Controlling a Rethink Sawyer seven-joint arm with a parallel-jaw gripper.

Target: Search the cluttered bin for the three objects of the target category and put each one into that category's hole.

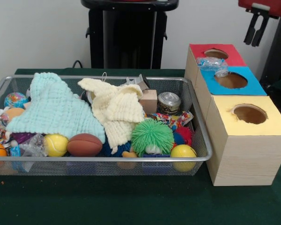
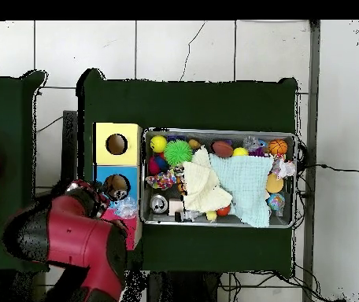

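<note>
The gripper (image 1: 254,29) hangs with jaws apart and empty, above the red box (image 1: 234,58). A crumpled clear plastic item (image 1: 210,63) lies on the red and blue box tops, beside the holes rather than in one. The wire bin (image 1: 196,157) remains cluttered; most sorting appears left.

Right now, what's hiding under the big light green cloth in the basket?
Poking out along the green cloth's front edge are a yellow ball and a brown football. Whatever lies beneath its middle is covered, so I can't tell.
</note>
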